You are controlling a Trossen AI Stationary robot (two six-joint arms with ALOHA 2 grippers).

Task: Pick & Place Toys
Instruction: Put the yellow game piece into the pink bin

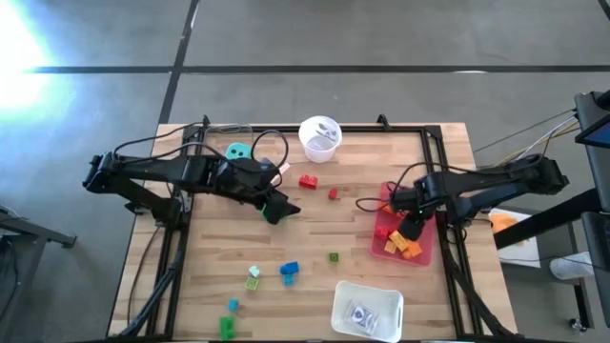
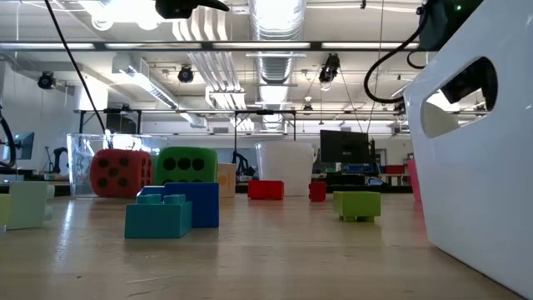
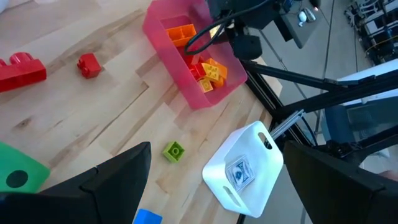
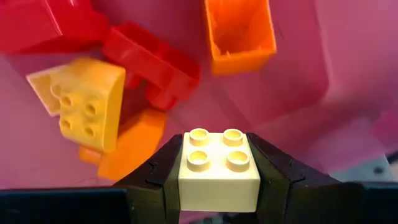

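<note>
Right gripper (image 4: 219,186) is pinching a pale yellow brick (image 4: 219,169) between its two fingers, studs facing the wrist camera — it hangs right over the pink tray (image 1: 425,255) on the right side of the table, so my read is the brick is there to be dropped in. Already lying in that tray: a yellow brick (image 4: 84,102), red bricks (image 4: 149,62) and an orange brick (image 4: 239,34) (hollow side up), heaped together, which fits the warm colours being gathered here.

Left gripper (image 3: 211,180) is spread wide and holds nothing — hovering above the table near the middle, beside the green die (image 3: 15,177). Looks like it is idle, not lined up with any loose piece, a judgement only.

Still out on the wood: long red brick (image 1: 308,181) and small red brick (image 1: 333,194) near the white cup (image 1: 319,139), small green brick (image 1: 334,256), blue brick (image 1: 289,272), and a few green and teal pieces toward the front left. Teal die (image 1: 236,152) sits by the left arm at the back; red die (image 2: 121,172) shows in the low view beside the green one. White bin (image 1: 367,310) at the front holds something other than toys (cannot tell what).

Task partly done — many pieces still scattered.
</note>
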